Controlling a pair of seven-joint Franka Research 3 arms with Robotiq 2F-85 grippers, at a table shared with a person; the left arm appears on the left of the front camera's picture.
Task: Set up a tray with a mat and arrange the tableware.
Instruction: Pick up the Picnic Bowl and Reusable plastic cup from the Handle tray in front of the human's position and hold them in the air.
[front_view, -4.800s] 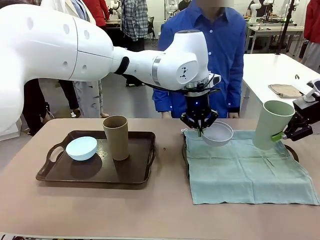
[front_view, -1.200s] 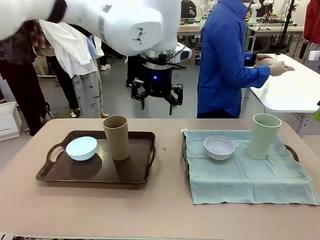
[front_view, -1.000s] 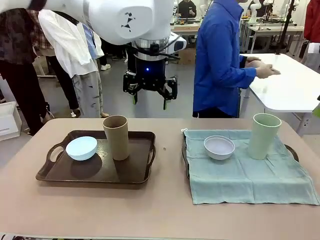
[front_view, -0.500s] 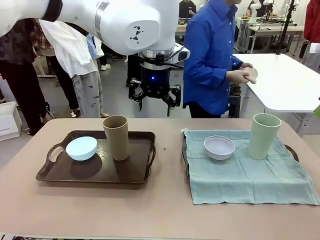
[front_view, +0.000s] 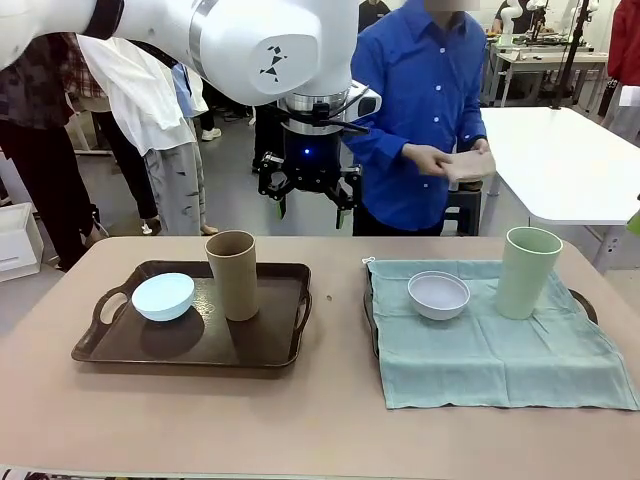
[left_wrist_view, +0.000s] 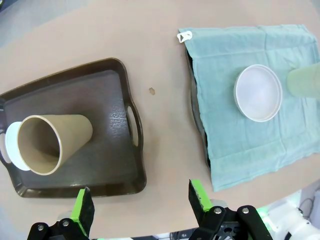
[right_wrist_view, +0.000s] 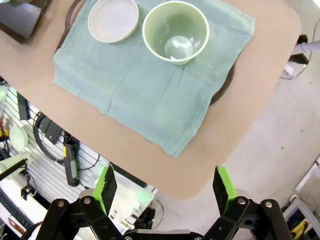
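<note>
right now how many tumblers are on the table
2. The tan-brown tumbler stands on the dark tray beside the pale blue bowl; the pale green tumbler stands on the green mat beside the white bowl. None appears hidden.

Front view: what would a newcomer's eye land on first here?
The big white left arm looms at upper left, its left gripper hanging open above the table's far edge. Below sit two settings: a dark tray with a pale blue bowl and tan tumbler, and a green mat over a second tray, bearing a white bowl and pale green tumbler. A person in a blue shirt stands behind, holding something tan.
</note>
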